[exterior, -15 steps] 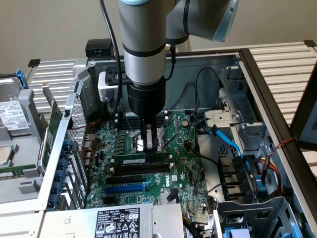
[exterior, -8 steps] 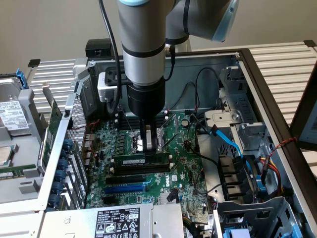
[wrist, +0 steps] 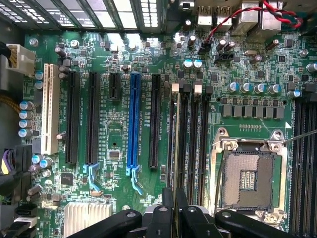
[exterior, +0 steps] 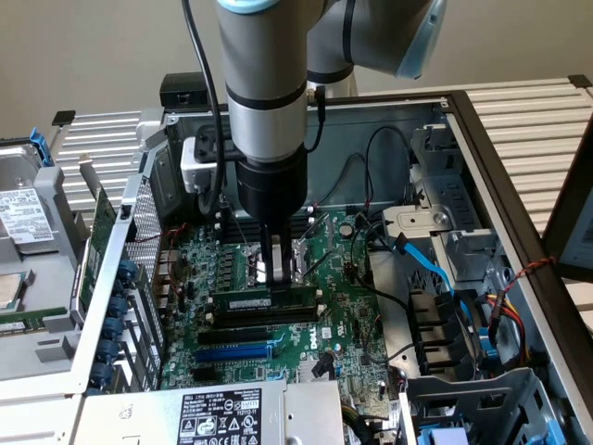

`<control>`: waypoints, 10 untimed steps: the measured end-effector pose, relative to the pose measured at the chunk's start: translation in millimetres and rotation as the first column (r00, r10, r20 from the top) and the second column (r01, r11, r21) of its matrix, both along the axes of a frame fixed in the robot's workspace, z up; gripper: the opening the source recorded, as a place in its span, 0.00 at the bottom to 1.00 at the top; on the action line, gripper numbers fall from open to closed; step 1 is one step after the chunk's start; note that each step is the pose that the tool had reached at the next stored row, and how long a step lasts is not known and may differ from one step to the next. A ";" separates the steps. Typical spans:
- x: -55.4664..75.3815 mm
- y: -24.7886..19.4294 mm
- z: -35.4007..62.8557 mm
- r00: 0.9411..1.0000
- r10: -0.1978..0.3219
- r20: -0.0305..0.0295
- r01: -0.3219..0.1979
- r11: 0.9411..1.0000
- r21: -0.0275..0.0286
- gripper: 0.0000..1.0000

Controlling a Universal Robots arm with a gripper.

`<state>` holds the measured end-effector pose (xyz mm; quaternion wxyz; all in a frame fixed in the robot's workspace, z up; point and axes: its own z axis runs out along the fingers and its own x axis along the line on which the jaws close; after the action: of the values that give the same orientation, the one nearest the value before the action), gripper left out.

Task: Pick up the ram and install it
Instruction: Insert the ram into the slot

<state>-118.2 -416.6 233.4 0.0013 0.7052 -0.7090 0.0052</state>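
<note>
Our gripper (wrist: pixel 175 199) is squeezed shut on the ram (exterior: pixel 264 302) and pinches its top edge near the middle. The ram stands up on its thin edge. Its long side runs from the exterior view's left to its right, in line with the black slots (exterior: pixel 258 323). It sits low at the ram slots' side farthest from the silver chip socket (wrist: pixel 247 181).

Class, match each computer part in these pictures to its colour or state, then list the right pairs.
Parts:
1 ram
2 claw
3 expansion slot
4 processor socket

Colours or states:
a blue
b empty, metal-framed
c green with a white label
d shut on the ram

Pairs: 1-c; 2-d; 3-a; 4-b
</note>
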 end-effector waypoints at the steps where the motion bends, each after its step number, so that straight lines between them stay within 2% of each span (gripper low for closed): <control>1: 0.0 0.0 -0.2 1.000 0.000 0.000 0.000 1.000 0.000 0.14; 10: -0.2 0.6 -1.5 1.000 0.000 0.001 0.000 1.000 0.000 0.14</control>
<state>-118.4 -416.0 232.0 0.0011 0.7051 -0.7091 0.0054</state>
